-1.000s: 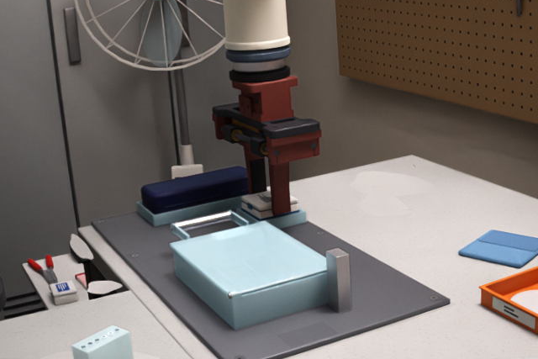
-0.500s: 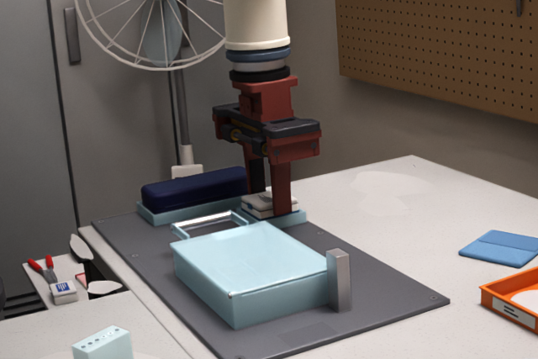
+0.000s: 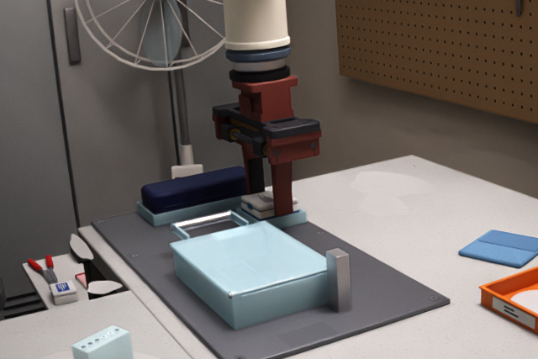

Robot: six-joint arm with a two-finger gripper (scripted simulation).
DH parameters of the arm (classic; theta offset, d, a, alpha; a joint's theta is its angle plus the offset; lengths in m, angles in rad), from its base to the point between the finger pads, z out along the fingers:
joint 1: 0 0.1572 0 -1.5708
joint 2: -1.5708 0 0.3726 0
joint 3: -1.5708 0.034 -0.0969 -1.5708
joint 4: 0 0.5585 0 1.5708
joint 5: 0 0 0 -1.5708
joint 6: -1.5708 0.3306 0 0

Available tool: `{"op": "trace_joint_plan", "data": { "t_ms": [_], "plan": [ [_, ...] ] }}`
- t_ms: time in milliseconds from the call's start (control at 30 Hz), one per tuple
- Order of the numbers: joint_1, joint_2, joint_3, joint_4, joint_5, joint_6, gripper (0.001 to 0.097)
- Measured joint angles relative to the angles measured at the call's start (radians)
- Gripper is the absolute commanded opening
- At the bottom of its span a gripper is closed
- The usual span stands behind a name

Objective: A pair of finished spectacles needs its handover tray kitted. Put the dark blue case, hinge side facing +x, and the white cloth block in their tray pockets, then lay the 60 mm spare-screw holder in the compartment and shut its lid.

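Observation:
On the grey base plate the dark blue case (image 3: 194, 188) lies in its pale blue tray pocket at the back left. Beside it the white cloth block (image 3: 264, 205) sits in the smaller pocket, and my red gripper (image 3: 269, 203) stands straight down over it with its fingers open on either side, holding nothing. In front, the pale blue compartment (image 3: 250, 270) has its lid down, with a metal handle (image 3: 207, 220) at its rear edge. A pale block with a row of holes (image 3: 103, 343), apparently the spare-screw holder, stands on the near left bench.
Behind the work stand a white fan (image 3: 158, 12) and a pegboard with tools (image 3: 439, 25). A grey metal post (image 3: 338, 279) rises at the compartment's right front corner. A blue folded cloth (image 3: 499, 248) and an orange tray (image 3: 515, 298) lie on the right.

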Motion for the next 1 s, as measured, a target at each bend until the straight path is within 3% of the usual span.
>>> {"op": "trace_joint_plan", "data": {
  "t_ms": [667,1000],
  "plan": [
    [0.000,-0.020,-0.092,0.000,0.109,0.000,0.0685],
    [0.000,-0.019,-0.091,0.000,0.109,0.000,0.0490]
  ]
}}
